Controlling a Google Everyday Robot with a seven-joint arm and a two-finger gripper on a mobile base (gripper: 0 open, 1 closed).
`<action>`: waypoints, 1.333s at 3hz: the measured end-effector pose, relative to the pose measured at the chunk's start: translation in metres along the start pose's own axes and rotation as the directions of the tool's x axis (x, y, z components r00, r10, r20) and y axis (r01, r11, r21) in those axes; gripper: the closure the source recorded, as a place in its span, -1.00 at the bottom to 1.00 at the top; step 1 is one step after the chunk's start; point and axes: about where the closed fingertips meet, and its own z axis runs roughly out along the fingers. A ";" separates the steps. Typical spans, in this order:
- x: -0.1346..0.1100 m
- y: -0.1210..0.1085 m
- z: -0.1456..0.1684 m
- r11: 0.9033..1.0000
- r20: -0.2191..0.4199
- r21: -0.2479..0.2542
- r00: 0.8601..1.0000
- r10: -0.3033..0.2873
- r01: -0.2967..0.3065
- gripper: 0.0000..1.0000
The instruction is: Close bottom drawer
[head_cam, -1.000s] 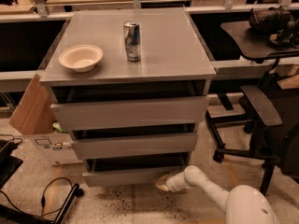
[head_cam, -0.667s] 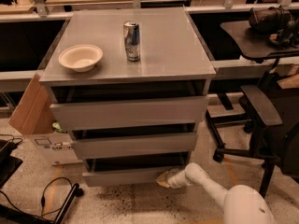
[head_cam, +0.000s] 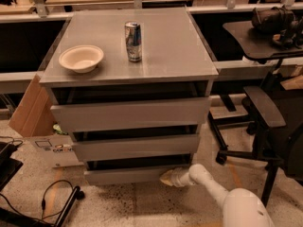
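The bottom drawer (head_cam: 128,175) is the lowest, narrowest grey front of the grey cabinet (head_cam: 142,65). A thin dark gap shows above its front; its tray is hidden. My gripper (head_cam: 166,178) sits at the end of the white arm (head_cam: 213,190), low near the floor. Its tip rests against the right end of the bottom drawer's front.
A cream bowl (head_cam: 81,57) and a silver-blue can (head_cam: 133,41) stand on the cabinet top. A cardboard box (head_cam: 35,122) leans at the left. A black office chair (head_cam: 265,117) stands at the right. Black cables (head_cam: 57,205) lie on the speckled floor at front left.
The gripper has stayed at the right end of the bottom drawer's front, shifting slightly toward it. The bottom drawer has moved in slightly.
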 end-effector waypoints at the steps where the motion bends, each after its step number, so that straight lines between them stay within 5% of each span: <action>1: 0.000 0.001 0.000 1.000 0.000 0.000 1.000 0.000 0.000 0.67; 4: 0.000 0.008 0.006 1.000 0.000 -0.013 1.000 0.000 0.000 -0.73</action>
